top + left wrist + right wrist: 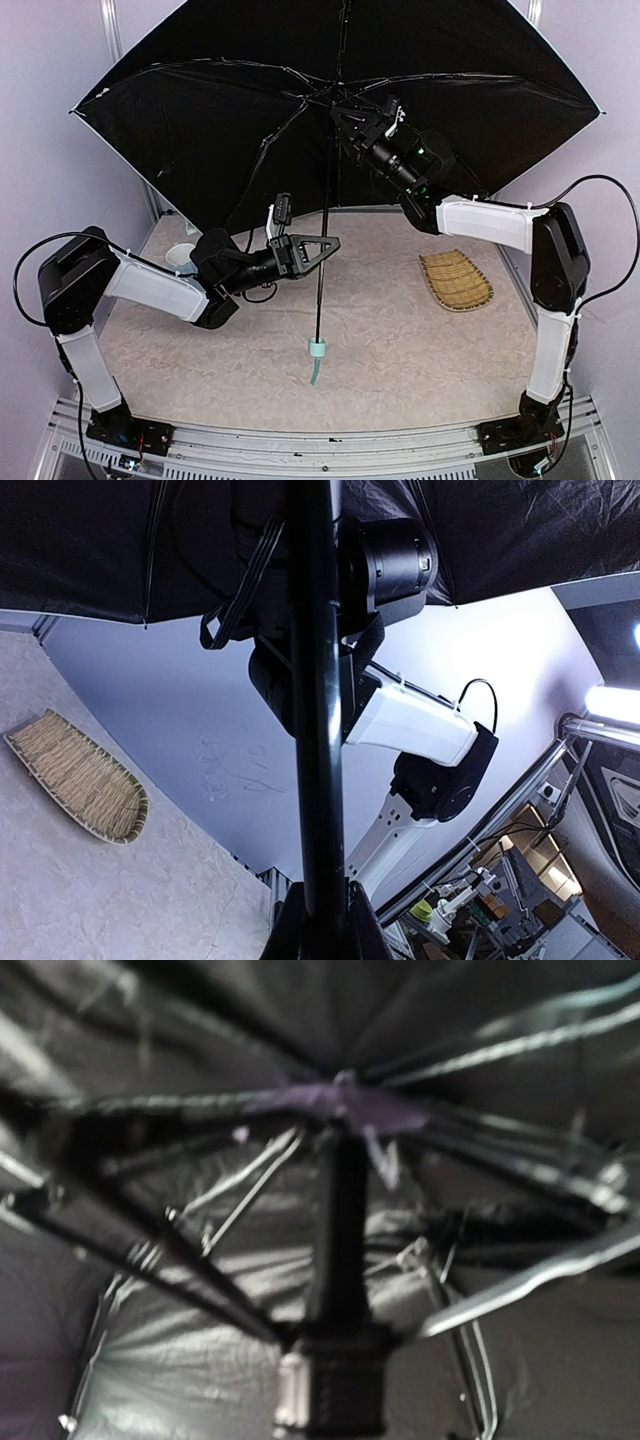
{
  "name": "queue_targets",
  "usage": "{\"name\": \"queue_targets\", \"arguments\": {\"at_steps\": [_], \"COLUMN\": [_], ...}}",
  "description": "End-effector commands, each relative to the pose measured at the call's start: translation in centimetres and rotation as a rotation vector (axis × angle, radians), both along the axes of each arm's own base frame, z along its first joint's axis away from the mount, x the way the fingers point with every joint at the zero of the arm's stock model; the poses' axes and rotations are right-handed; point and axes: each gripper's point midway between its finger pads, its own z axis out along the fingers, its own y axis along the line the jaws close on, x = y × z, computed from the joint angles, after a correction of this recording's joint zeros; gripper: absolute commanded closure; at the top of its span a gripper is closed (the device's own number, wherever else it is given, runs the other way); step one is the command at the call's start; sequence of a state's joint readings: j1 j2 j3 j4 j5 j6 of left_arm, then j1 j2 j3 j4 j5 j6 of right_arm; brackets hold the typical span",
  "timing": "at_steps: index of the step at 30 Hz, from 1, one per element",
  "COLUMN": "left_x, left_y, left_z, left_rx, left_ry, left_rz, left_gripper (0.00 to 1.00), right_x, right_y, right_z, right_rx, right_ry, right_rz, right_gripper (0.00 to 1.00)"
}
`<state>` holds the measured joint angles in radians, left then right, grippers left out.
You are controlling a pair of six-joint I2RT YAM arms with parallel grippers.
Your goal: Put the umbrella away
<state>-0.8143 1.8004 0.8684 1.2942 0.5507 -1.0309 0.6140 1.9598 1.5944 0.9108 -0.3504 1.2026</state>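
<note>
The umbrella (pixel 200 120) stands open above the table, its black underside facing me and a thin pale edge round the canopy. Its black shaft (pixel 322 270) hangs down to the pale green handle (pixel 317 349). My left gripper (pixel 326 243) is shut on the shaft at mid-height; in the left wrist view the shaft (pixel 318 730) rises from between the dark fingers (pixel 285 930). My right gripper (pixel 345 105) is up under the canopy, at the shaft by the ribs. The blurred right wrist view shows the black runner (pixel 335 1380) and ribs close up, with no fingers visible.
A woven straw tray (pixel 455 279) lies on the table at the right, also seen in the left wrist view as the tray (pixel 80 777). A light blue cup (pixel 181 256) stands at the back left, behind my left arm. Pale walls close in on both sides.
</note>
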Motion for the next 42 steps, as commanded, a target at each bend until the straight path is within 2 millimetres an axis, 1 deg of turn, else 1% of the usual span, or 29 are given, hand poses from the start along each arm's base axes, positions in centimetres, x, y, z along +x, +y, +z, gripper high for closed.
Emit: {"name": "queue_targets", "arguments": {"at_steps": [1,5,12,15,17,24,29,31,32,35,36,38,39,40,42], "left_x": [-1.3,-1.4,-1.5,-1.4,-1.5,-1.7,-1.7,-1.5,-1.2,0.3,0.9,1.9,2.3,2.5,2.5], "left_y": [0.4,0.3,0.2,0.3,0.3,0.5,0.7,1.0,1.2,1.6,1.5,1.2,1.1,1.1,1.1], "left_z": [3.8,3.9,4.2,4.3,4.4,4.8,5.2,5.2,5.2,4.8,4.5,3.9,3.7,3.7,3.9], "left_rx": [-0.099,-0.095,-0.09,-0.09,-0.09,-0.085,-0.084,-0.083,-0.078,-0.027,0.013,0.094,0.128,0.151,0.159], "left_ry": [-0.162,-0.168,-0.177,-0.18,-0.185,-0.203,-0.214,-0.214,-0.215,-0.216,-0.236,-0.258,-0.266,-0.277,-0.287], "left_rz": [0.001,0.0,0.005,0.008,0.009,0.021,0.028,0.043,0.058,0.156,0.206,0.299,0.341,0.375,0.407], "left_gripper": [1.0,1.0,1.0,1.0,1.0,1.0,1.0,1.0,1.0,1.0,1.0,1.0,1.0,1.0,1.0], "right_x": [0.2,0.5,1.1,1.2,1.2,1.2,1.3,1.4,1.4,1.4,1.6,1.1,1.1,0.5,0.3], "right_y": [-0.5,-0.7,-0.1,0.2,0.1,0.1,-0.3,-0.6,-0.7,-1.4,-1.9,-2.3,-3.0,-3.0,-3.4], "right_z": [1.5,1.7,1.8,1.8,1.9,1.9,1.2,0.7,0.4,0.1,0.2,0.4,0.6,0.8,1.0], "right_rx": [0.07,0.08,0.061,0.065,0.076,0.068,0.046,0.025,0.004,-0.098,-0.134,-0.232,-0.272,-0.302,-0.335], "right_ry": [-0.017,-0.033,-0.041,-0.036,-0.039,-0.036,-0.023,-0.02,-0.019,-0.057,-0.066,-0.115,-0.139,-0.165,-0.192], "right_rz": [-0.021,-0.046,-0.033,-0.013,-0.014,-0.012,-0.028,-0.049,-0.066,-0.18,-0.253,-0.404,-0.487,-0.538,-0.6], "right_gripper": [0.5,0.55,0.57,0.59,0.66,0.99,1.0,0.77,0.64,0.34,0.3,0.29,0.29,0.29,0.33]}}
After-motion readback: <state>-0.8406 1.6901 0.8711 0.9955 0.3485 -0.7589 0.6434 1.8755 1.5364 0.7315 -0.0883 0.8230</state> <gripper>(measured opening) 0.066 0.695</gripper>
